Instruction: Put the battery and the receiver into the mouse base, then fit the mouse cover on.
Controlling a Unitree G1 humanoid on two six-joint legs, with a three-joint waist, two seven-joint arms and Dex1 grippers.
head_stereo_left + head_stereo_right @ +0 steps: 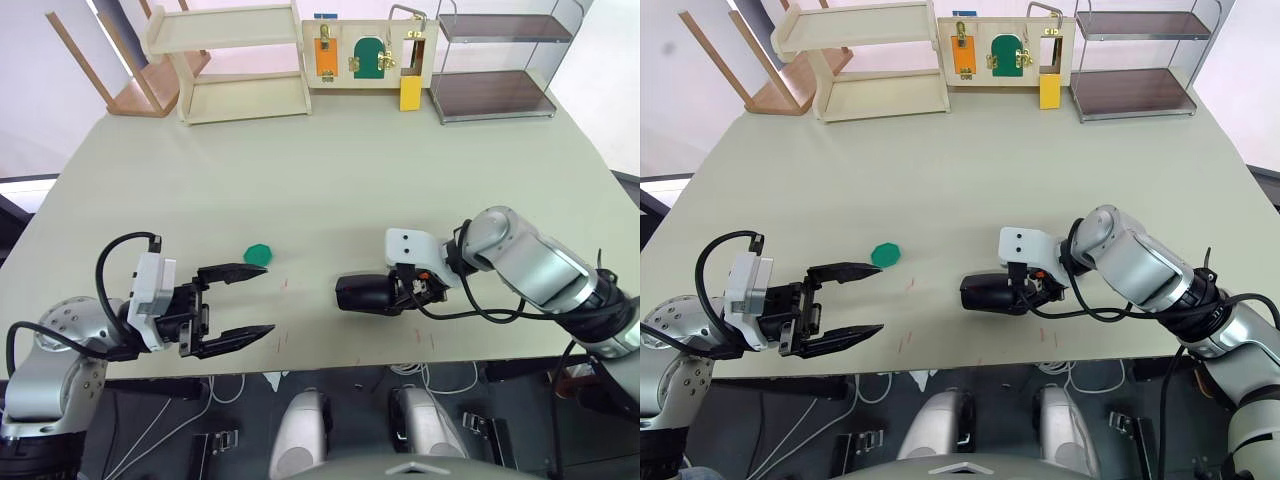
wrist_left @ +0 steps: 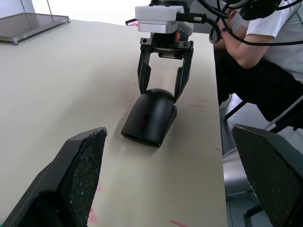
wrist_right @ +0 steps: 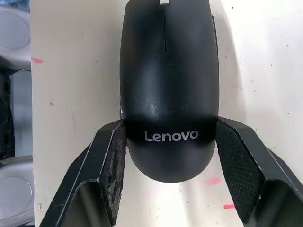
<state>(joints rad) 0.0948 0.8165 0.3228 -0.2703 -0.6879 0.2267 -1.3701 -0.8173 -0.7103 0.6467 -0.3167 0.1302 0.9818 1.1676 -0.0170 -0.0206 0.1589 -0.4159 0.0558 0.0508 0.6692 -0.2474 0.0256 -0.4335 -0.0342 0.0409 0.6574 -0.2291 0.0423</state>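
While my left hand [image 1: 232, 307] hovers spread wide above the table's [image 1: 330, 180] near edge, just short of the green disc [image 1: 259, 254], my right hand [image 3: 165, 156] grips the rear of the mouse cover [image 3: 168, 85], which sits on the table near the front edge.

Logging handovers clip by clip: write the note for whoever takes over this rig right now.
Left claw: open, holding nothing, well above the table beside the green disc.
Right claw: fingers on either side of the rear of the mouse, which sits flat on the table; whether they are pressing on it cannot be told.
Done: the cover is on the mouse, with a small patch of red still in sight. Battery and receiver are presumably under the cover; that cannot be confirmed.
Left: check that the cover is seated, then let go and pull the right arm back.
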